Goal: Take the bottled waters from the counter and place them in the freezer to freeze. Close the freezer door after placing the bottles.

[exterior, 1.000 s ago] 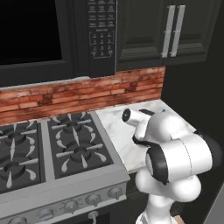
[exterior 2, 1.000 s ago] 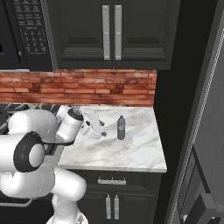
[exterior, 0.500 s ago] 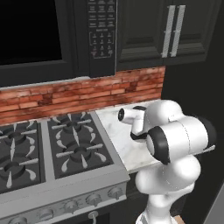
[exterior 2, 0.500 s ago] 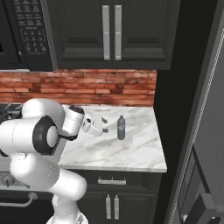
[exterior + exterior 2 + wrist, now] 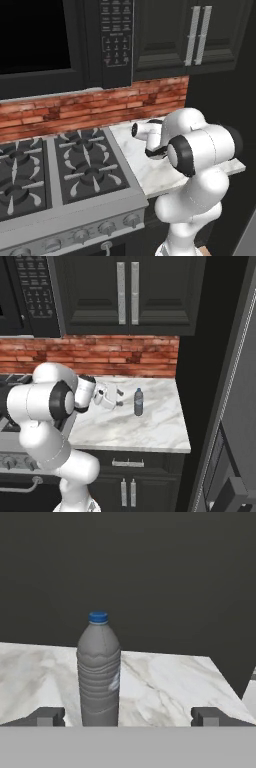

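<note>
My arm is folded tight above my base, elbow raised and forearm reaching forward at low height. My wrist is bent so the hand lies roughly level. My gripper [image 5: 118, 398] points toward 3 o'clock in the right base view, and sits at 6 o'clock in the hand view [image 5: 128, 716]. My fingers [image 5: 47, 716] are spread wide apart, with nothing clamped between them.
</note>
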Robot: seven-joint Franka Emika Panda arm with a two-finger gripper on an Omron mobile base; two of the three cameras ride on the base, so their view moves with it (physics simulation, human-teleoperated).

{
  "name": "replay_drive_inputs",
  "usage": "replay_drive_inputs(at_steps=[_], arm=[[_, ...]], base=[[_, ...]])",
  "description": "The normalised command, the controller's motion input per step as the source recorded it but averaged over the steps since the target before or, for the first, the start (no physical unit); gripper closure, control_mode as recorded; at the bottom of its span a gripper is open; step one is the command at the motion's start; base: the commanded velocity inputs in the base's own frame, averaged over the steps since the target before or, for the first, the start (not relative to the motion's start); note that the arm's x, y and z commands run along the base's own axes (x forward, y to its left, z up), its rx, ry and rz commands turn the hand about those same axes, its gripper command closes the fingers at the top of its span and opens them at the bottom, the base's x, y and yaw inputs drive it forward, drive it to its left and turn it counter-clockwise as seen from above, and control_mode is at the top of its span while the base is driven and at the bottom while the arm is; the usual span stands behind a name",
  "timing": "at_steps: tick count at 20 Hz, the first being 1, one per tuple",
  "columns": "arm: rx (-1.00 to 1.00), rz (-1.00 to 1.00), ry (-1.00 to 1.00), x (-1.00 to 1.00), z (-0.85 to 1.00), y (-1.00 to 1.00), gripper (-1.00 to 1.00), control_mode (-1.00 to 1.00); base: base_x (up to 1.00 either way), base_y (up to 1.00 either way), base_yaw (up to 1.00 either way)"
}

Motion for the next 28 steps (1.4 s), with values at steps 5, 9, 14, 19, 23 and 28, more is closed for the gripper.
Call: replay_drive_inputs(at_steps=[5, 9, 14, 19, 23, 28], arm=[[0.00, 0.00, 0.00, 0.14, 0.00, -0.13, -1.00, -1.00], [0.00, 0.00, 0.00, 0.00, -0.01, -0.18, -1.00, -1.00], [0.00, 0.00, 0.00, 0.00, 0.00, -0.21, -1.00, -1.00], [0.00, 0.00, 0.00, 0.05, 0.00, -0.15, -1.00, -1.00], [0.00, 0.00, 0.00, 0.01, 0.00, 0.00, -1.00, -1.00], [0.00, 0.00, 0.00, 0.02, 0.00, 0.00, -1.00, -1.00]], base=[[0.00, 0.00, 0.00], [0.00, 0.00, 0.00], [0.00, 0.00, 0.00], [0.00, 0.00, 0.00], [0.00, 0.00, 0.00], [0.00, 0.00, 0.00]])
